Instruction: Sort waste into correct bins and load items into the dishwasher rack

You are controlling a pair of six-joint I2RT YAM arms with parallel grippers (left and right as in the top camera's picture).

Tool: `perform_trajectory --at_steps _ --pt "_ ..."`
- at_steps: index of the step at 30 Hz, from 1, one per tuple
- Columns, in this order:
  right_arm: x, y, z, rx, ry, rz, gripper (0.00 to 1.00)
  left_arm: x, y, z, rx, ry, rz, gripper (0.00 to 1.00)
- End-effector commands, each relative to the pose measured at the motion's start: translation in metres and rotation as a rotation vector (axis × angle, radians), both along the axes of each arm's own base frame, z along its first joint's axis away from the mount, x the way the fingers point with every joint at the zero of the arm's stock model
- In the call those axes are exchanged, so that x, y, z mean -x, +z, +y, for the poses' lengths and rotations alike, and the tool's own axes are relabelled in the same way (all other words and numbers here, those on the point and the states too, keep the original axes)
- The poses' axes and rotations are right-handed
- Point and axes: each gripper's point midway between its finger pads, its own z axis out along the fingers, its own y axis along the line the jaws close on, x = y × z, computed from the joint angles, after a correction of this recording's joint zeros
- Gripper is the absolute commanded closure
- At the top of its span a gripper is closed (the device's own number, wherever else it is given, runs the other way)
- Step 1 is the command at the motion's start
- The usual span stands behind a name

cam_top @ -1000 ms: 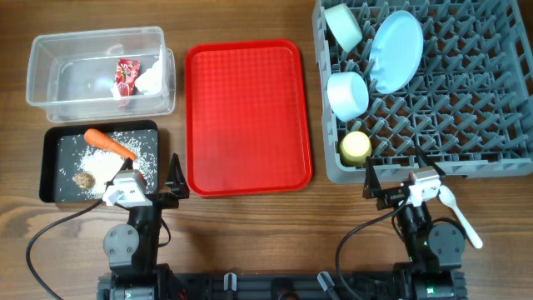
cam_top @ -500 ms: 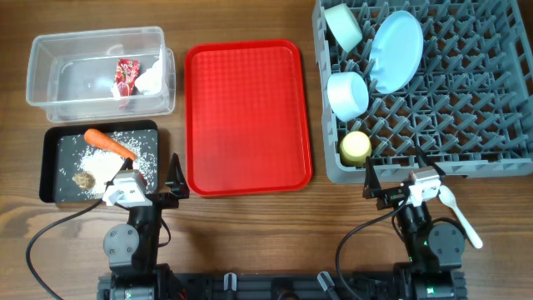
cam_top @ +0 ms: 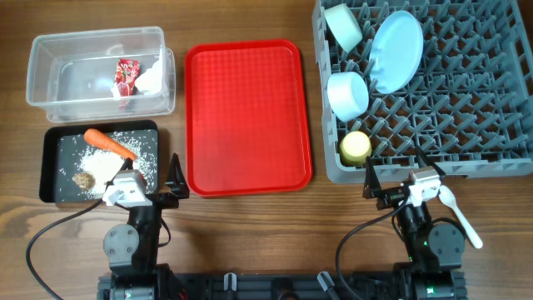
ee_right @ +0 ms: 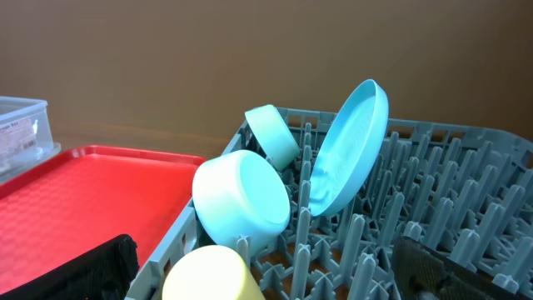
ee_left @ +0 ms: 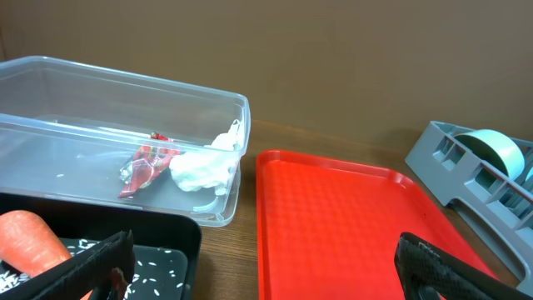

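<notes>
The clear tub (cam_top: 50,67) holds the red wrapper (cam_top: 126,75) and the white tissue (cam_top: 151,78); both also show in the left wrist view (ee_left: 148,161) (ee_left: 202,167). The black tray (cam_top: 52,162) holds the carrot (cam_top: 107,142), rice (cam_top: 104,167) and the brown lump (cam_top: 82,179). The grey rack (cam_top: 466,108) holds the plate (cam_top: 395,52), two bowls (cam_top: 343,25) (cam_top: 347,94) and the yellow cup (cam_top: 355,147). The white spoon (cam_top: 458,212) lies on the table beside the right arm. My left gripper (cam_top: 154,179) and right gripper (cam_top: 391,179) are open and empty near the front edge.
The flat red tray (cam_top: 247,117) lies between the bins and the rack with nothing on it. The arm bases and cables sit along the table's front edge.
</notes>
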Motion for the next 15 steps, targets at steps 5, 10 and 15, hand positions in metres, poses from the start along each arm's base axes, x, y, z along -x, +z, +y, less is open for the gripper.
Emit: perform_trajectory --at_steps 5,10,15 --pt "0.0017 0.0029 0.0047 -0.011 0.027 -0.012 0.0 0.0003 -0.0015 -0.0019 -0.019 -0.011 0.001 0.0" --pt "0.0017 0.0028 0.0047 -0.011 0.027 -0.011 0.0 0.0003 -0.0015 -0.0019 -0.019 -0.011 0.001 0.0" --pt "0.0017 0.0029 0.0047 -0.011 0.026 -0.012 0.0 0.0003 -0.0015 -0.0019 -0.019 -0.011 0.001 0.0"
